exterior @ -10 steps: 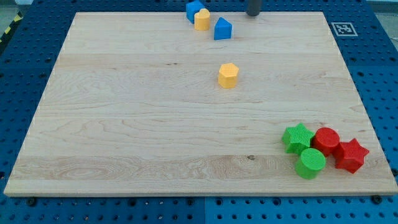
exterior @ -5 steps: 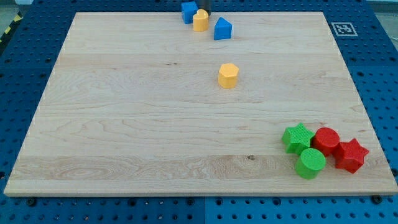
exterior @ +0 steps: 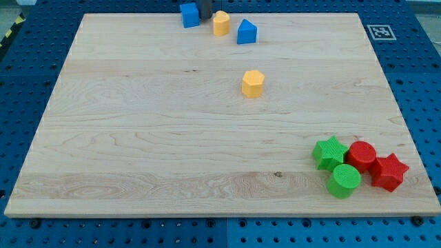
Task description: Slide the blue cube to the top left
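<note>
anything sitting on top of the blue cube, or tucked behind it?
Nothing rests on the blue cube; its top face is bare. My tip stands just at its right side, between it and the yellow block. The board strip behind the cube is hidden by it.

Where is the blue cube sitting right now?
The blue cube sits at the board's top edge, left of centre in the camera view, with my tip right beside it on the view's right and the yellow block just beyond.
</note>
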Robot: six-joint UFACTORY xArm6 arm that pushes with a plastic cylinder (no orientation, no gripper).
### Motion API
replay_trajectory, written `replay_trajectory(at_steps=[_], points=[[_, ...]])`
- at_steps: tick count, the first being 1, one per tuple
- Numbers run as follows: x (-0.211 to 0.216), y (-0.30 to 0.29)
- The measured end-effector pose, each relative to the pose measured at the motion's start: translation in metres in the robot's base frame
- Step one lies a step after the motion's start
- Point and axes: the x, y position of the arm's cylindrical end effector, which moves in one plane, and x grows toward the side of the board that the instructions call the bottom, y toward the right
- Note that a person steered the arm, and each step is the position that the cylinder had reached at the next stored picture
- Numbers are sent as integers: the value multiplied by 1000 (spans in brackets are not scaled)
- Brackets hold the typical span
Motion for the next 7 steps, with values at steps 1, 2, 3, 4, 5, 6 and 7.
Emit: replay_trajectory(at_steps=[1,2,3,4,5,6,7], points=[[0,-19],[0,-40],[0,-59],[-1,-79],[-1,-103],[-1,-126],[-1,-151]])
